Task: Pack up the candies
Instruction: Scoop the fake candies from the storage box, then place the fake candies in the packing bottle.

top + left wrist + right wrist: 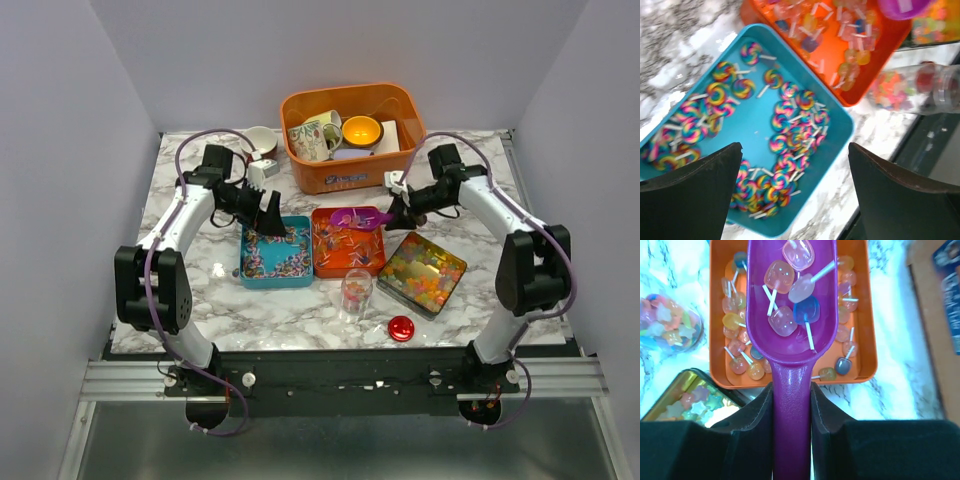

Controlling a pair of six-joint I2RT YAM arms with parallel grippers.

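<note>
A red lid (401,327) and a clear jar (352,305) holding some candies (357,285) sit near the front edge of the table (200,300). Behind them, mid-table, my right claw (791,400) pinches the handle of a purple scoop (757,305). Its bowl carries a few more candies above the orange tray (866,340). My left claw (795,150) hangs spread wide over the blue tray (752,127) of swirled candies. An orange basket (350,175) stands at the far edge.
</note>
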